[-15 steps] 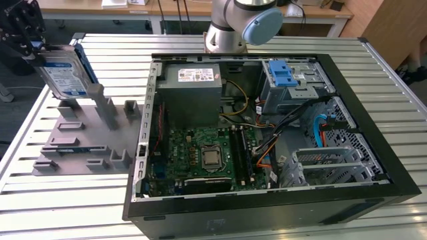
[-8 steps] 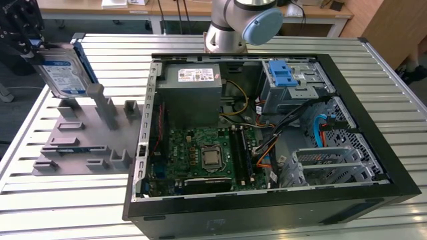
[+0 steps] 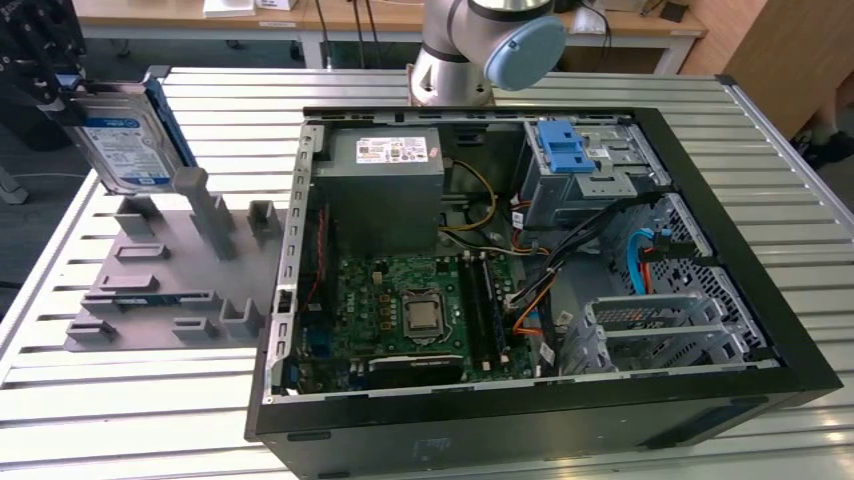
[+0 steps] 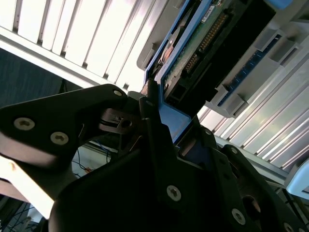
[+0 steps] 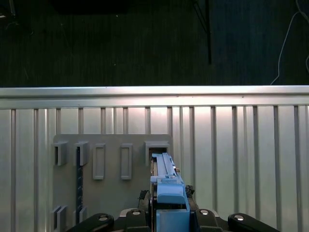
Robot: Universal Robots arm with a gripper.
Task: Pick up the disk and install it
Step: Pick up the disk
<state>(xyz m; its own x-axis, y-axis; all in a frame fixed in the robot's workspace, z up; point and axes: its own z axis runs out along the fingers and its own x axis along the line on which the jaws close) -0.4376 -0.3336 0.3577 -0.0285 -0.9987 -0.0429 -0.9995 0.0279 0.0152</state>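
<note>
Hand (image 3: pixel 54 88) clamped on the disk (image 3: pixel 130 145) at its blue rail, held on edge over grey fixture (image 3: pixel 147 290) on slatted surface (image 3: pixel 134 400); white-and-blue label print illegible

We see the slatted counter (image 3: pixel 134 420) carrying a grey holder plate (image 3: pixel 154 290) at the exterior view's left, an open computer case (image 3: pixel 507 425) at its right
</note>
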